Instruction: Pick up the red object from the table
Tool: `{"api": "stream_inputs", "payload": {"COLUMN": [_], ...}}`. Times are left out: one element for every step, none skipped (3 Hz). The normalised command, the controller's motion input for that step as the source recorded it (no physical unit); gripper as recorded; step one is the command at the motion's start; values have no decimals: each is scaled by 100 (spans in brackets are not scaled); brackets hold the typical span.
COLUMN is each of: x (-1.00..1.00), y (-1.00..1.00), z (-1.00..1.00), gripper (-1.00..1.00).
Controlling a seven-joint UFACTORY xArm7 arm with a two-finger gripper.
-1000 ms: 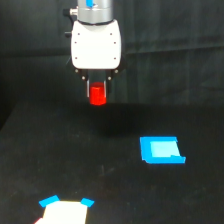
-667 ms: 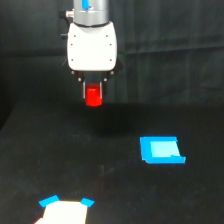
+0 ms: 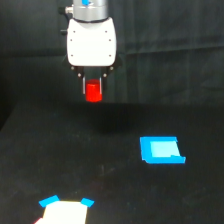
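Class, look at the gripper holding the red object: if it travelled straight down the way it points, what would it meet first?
The gripper, shut on the red object, would probably meet bare black table first. The blue rectangle seems well off that line, though depth is unclear.

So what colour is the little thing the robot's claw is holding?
Bright red. The red object sits in the gripper, clearest in the exterior view.

- A single exterior view, set off the arm, faces the gripper [image 3: 93, 90] head-on from somewhat above the tabletop [image 3: 60, 160].
- At middle distance, it shows dark tabletop spreading below and toward the camera from the gripper.
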Motion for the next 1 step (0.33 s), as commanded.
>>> {"api": "stream_inputs", "payload": {"x": [21], "y": [-34], "z": [-51], "gripper": [-92]}}
